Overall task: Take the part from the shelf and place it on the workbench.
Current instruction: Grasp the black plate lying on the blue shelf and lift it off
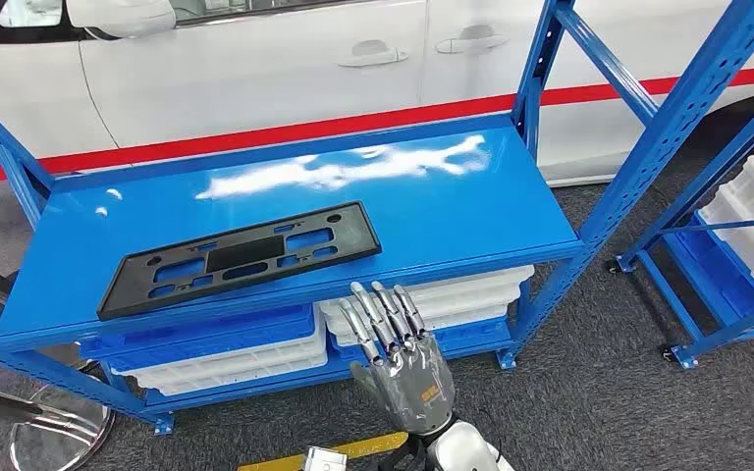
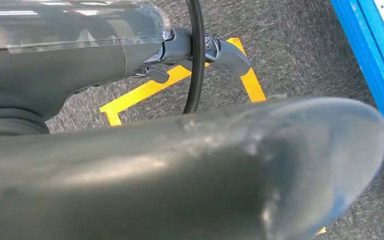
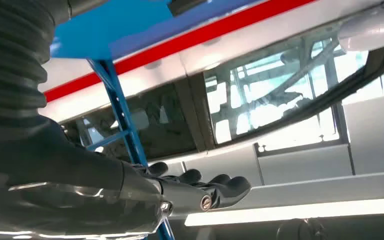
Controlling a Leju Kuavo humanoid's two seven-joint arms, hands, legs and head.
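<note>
Head camera looks down on the blue shelf (image 1: 285, 211); right wrist camera peers up past it; left wrist faces floor.

Silver-grey right hand (image 1: 398, 343) with slim metallic fingers (image 1: 381, 312), darker segments between the shiny links. Back of hand a grey plate bearing a small yellowish marking. White glossy wrist shell (image 1: 466, 446) below it. Seen from the right wrist: black ribbed cover (image 3: 10, 65), smooth dark grey thumb, dark rounded fingertips (image 3: 230, 186), one small round screw at a finger base. Seen from the left wrist: left hand (image 2: 195, 165) a thick grey rounded shape, clear plastic cover (image 2: 75, 22), black cable (image 2: 195, 55).
</note>
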